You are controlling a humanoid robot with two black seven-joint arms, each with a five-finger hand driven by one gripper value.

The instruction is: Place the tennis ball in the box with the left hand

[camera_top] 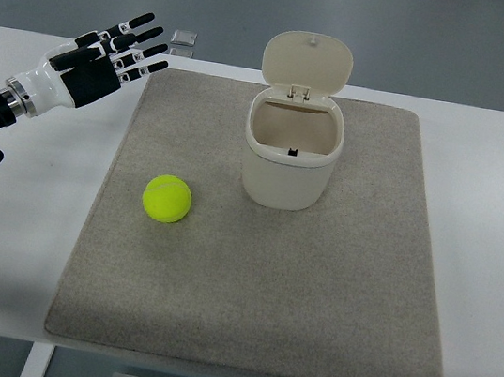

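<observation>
A yellow-green tennis ball (167, 199) lies on the grey mat (252, 312), left of centre. A cream box (292, 152) with its hinged lid (308, 61) standing open is upright on the mat, to the ball's upper right; its inside looks empty. My left hand (121, 50) comes in from the left edge and hovers over the white table near the mat's far left corner, well above and left of the ball. Its fingers are stretched out and hold nothing. The right arm is not in view.
The mat lies on a white table (6, 247). A small clear object (184, 41) sits at the table's far edge, just beyond my left fingertips. The grey floor shows beyond the table.
</observation>
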